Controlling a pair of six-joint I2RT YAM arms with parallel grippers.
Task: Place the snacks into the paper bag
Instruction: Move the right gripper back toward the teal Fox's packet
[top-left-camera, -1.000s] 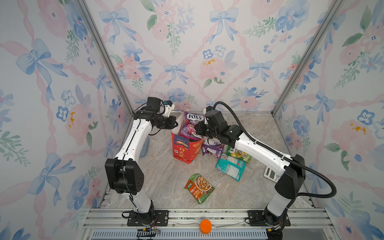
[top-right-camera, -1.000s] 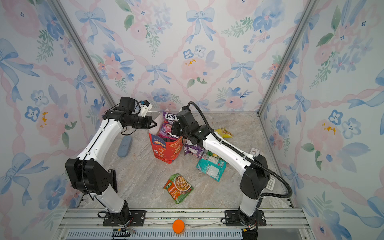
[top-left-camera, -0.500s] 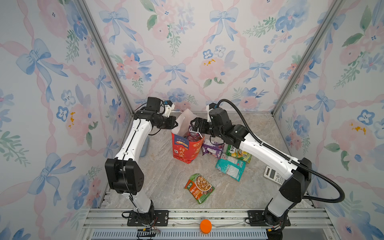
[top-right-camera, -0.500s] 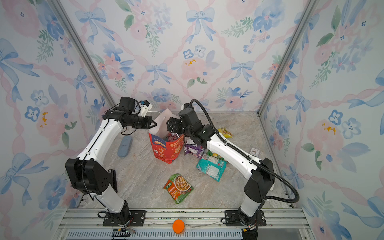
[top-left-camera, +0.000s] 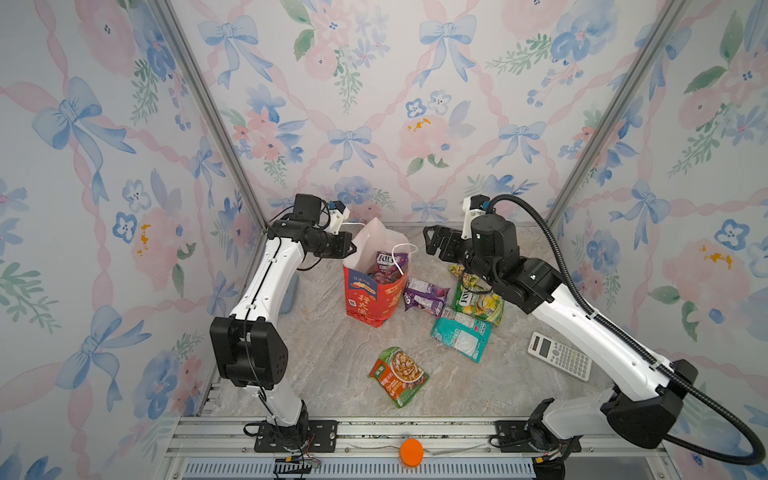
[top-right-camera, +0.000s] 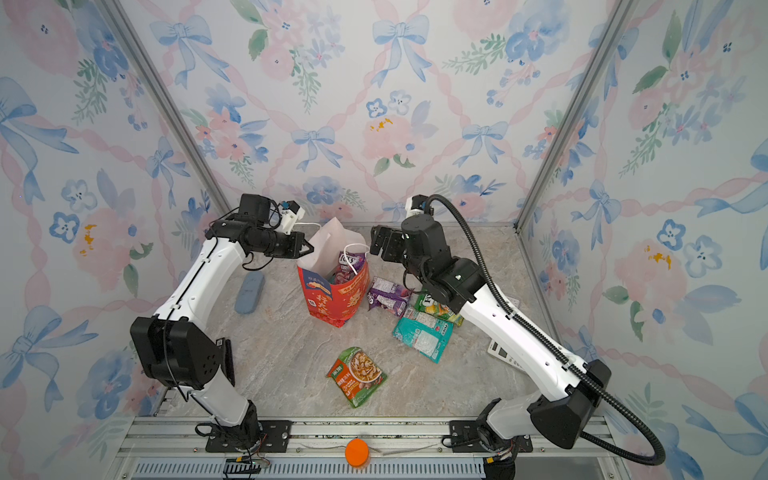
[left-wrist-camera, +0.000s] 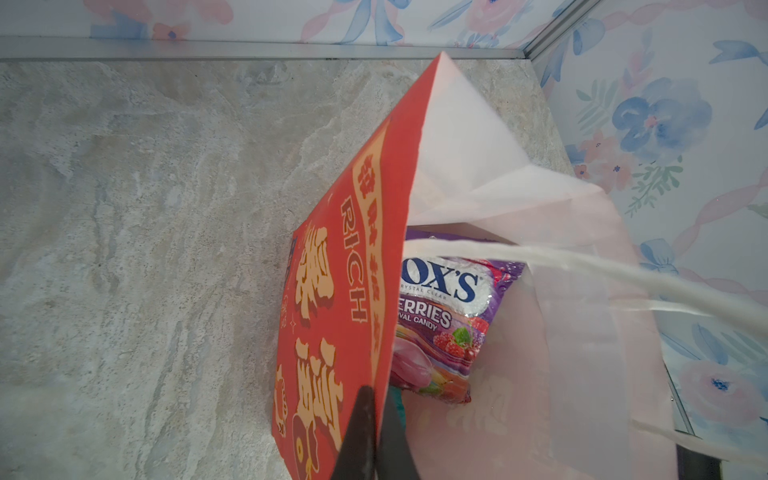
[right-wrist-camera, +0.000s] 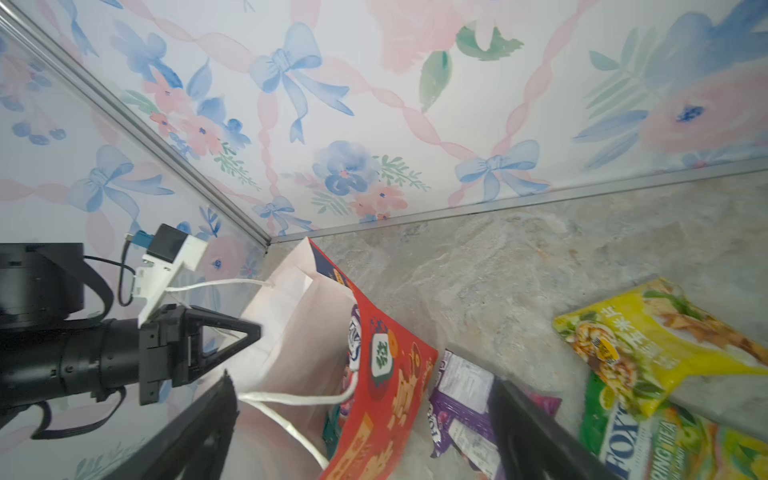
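The paper bag (top-left-camera: 374, 299) stands upright near the table's (top-left-camera: 328, 357) back edge, with a purple FOX'S packet (top-left-camera: 386, 266) inside. The left end effector (top-left-camera: 352, 248) is clenched on the bag's rim. The right end effector (top-left-camera: 436, 245) hangs released and empty beside the bag's mouth. A second purple packet (top-left-camera: 424, 295), a green-yellow packet (top-left-camera: 478, 299) and a teal packet (top-left-camera: 461, 338) lie toward the right edge. An orange-green packet (top-left-camera: 399, 376) lies toward the front edge.

Matt red paper bag (top-left-camera: 374, 297), glossy crinkled plastic snacks (top-left-camera: 461, 338), marbled tabletop (top-left-camera: 332, 353)
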